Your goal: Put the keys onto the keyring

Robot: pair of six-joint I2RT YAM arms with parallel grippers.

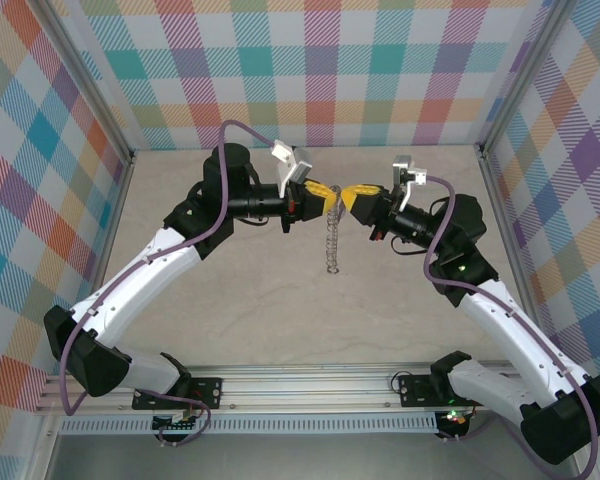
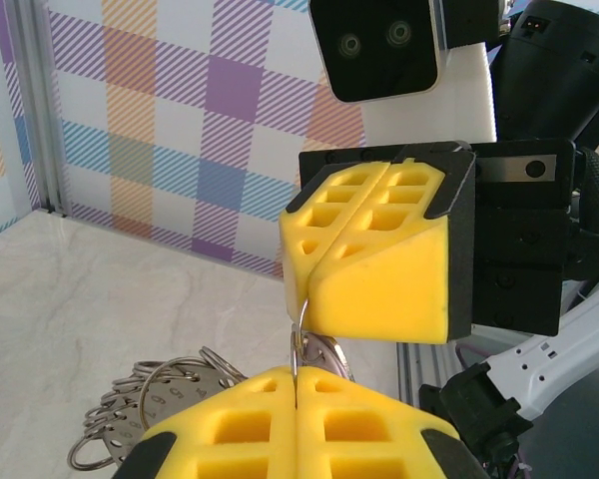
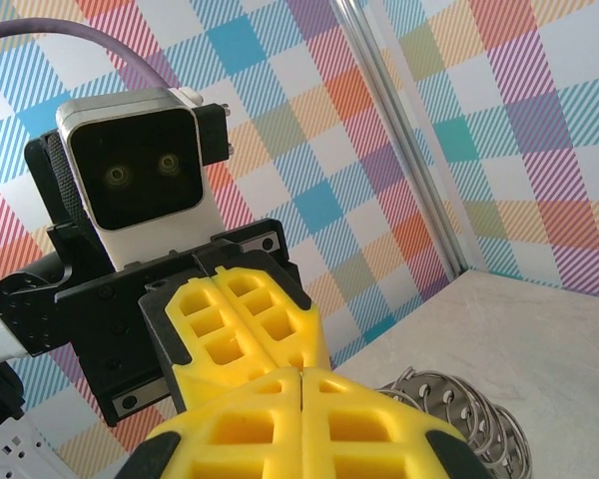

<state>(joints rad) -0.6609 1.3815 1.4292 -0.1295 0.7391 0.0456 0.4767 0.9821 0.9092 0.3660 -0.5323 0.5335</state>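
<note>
Top view: your left gripper (image 1: 331,192) and right gripper (image 1: 349,192) meet tip to tip just past the middle of the table (image 1: 230,320), the left coming in from 9 o'clock and the right from 3 o'clock. Both pairs of yellow fingers look pressed together. The keyring (image 1: 332,240) shows as a string of small silvery pieces running from the meeting point toward 6 o'clock. From up here you can't tell whether it touches the table.

Left wrist view: your own fingers (image 2: 230,429) sit at 6 o'clock, closed with no gap. A thin wire of the keyring goes into the seam between them. The wire runs up toward 12 o'clock to the bottom of the right gripper, which hangs just above, its fingers also closed flat. You can't tell if that wire is pinched there. A small pale rounded piece with a lilac tint, taken as the key (image 2: 324,357), sits right at your fingertips beside the wire and is mostly hidden. A bunch of silvery rings lies at 8 o'clock.

Right wrist view: your own fingers (image 3: 379,429) are at 6 o'clock, shut tight, with nothing visible in the seam. The left gripper faces you at 10 o'clock, closed. Silvery rings bunch at 4 o'clock over the table, and the plaid wall (image 3: 499,120) stands behind.
</note>
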